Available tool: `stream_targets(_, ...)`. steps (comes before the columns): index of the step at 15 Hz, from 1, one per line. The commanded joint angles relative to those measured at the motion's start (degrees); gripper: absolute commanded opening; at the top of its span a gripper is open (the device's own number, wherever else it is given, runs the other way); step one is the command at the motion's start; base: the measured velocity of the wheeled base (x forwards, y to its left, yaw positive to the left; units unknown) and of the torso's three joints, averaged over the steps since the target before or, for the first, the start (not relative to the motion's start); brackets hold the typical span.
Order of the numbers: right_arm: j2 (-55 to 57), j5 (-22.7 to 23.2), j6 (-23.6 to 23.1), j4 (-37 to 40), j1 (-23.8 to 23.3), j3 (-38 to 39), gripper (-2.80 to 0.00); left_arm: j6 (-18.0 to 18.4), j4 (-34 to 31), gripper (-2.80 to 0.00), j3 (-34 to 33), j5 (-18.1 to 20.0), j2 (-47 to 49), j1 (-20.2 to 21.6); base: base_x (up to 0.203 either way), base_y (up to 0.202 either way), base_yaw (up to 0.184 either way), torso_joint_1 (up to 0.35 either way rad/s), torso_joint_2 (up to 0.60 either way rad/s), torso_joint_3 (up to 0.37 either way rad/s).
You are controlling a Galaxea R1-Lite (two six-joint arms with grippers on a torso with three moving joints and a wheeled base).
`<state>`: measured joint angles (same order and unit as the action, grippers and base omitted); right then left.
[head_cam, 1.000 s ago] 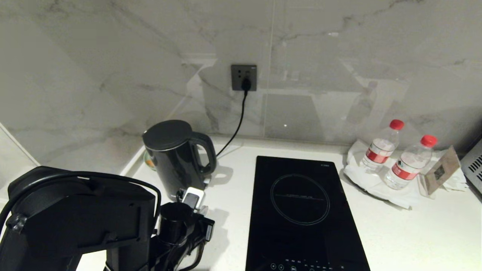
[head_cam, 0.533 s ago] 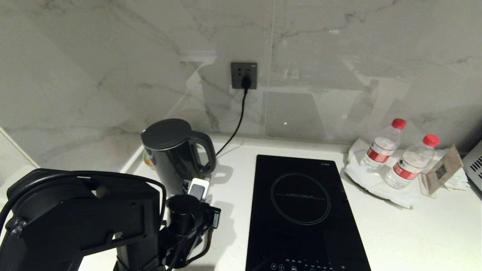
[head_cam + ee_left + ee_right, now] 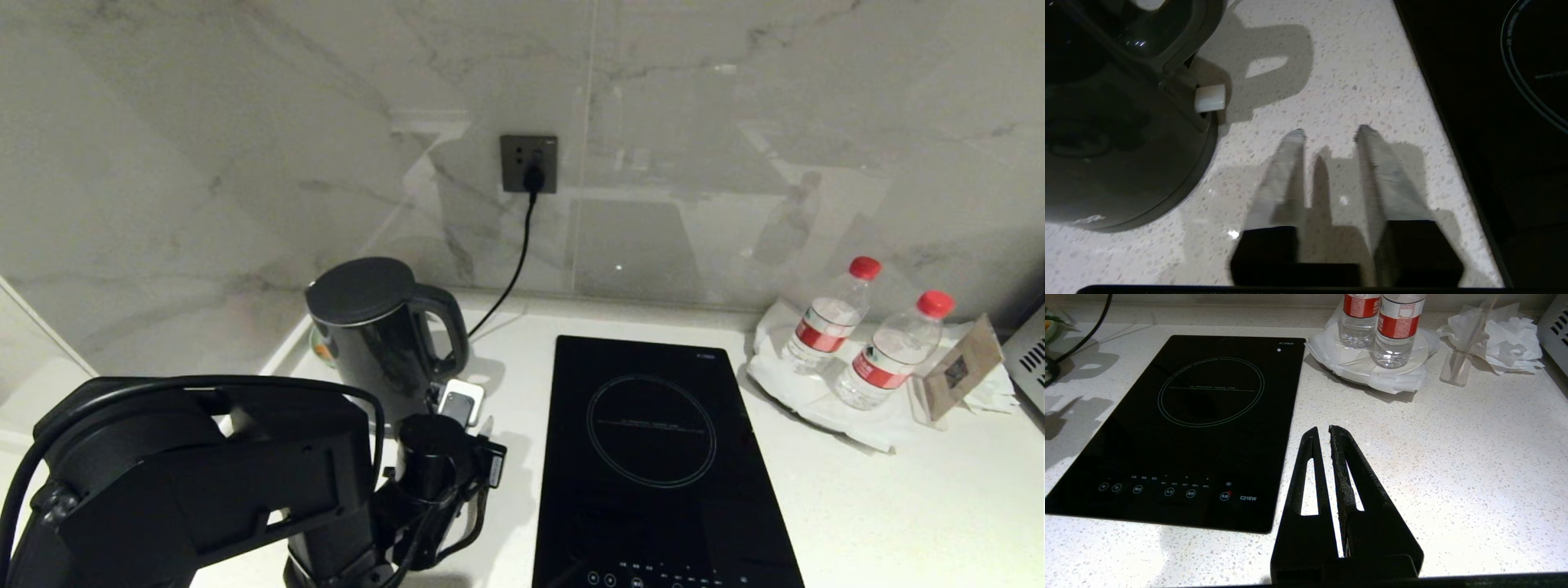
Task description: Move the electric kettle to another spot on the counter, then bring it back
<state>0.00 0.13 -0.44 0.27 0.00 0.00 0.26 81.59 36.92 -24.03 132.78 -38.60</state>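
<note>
Hovering low over the counter (image 3: 1331, 81), the left gripper (image 3: 1329, 132) has its two grey fingers (image 3: 1286, 175) parted with bare speckled stone between them, nothing in its grasp. The electric kettle (image 3: 1114, 134) stands upright just off to one side of those fingers, apart from them, its loop handle (image 3: 445, 327) turned toward the gripper's side and a small white tab (image 3: 1209, 98) sticking out at the foot of that handle. On the fingers' other side, the black induction hob (image 3: 1494, 122) runs close alongside. From the head camera, the left arm fills the near left corner, with the kettle just beyond the wrist and the hob off to its right. Beyond the kettle, a black cord (image 3: 510, 278) climbs to a grey wall socket (image 3: 529, 164). Over on the right, the right gripper (image 3: 1322, 432) sits above open counter beside the hob's near right corner, fingers nearly together and empty. Two red-capped water bottles (image 3: 1380, 326) stand on a white plate well ahead of it.
</note>
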Motion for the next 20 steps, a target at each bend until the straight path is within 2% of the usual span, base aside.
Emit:
stream_targets(1, 0.0, 0.0, 0.0, 0.0, 0.0, 0.0, -2.8, 0.0, -0.8, 0.0, 3.9, -0.2, 1.1, -0.5, 0.0, 0.0, 0.0, 0.0, 0.0, 0.0)
stream_targets(3, 0.0, 0.0, 0.0, 0.0, 0.0, 0.0, -2.8, 0.0, -4.5, 0.0, 7.1, -0.2, 1.8, -0.5, 0.0, 0.0, 0.0, 0.0, 0.0, 0.0)
stream_targets(11, 0.0, 0.0, 0.0, 0.0, 0.0, 0.0, -2.8, 0.0, -7.3, 0.0, 12.8, -0.3, 6.5, 0.9, 0.0, 0.0, 0.0, 0.0, 0.0, 0.0)
stream_targets(20, 0.0, 0.0, 0.0, 0.0, 0.0, 0.0, -2.8, -0.3, -7.4, 0.0, 13.2, -0.4, 4.9, 3.3, 0.0, 0.0, 0.0, 0.0, 0.0, 0.0)
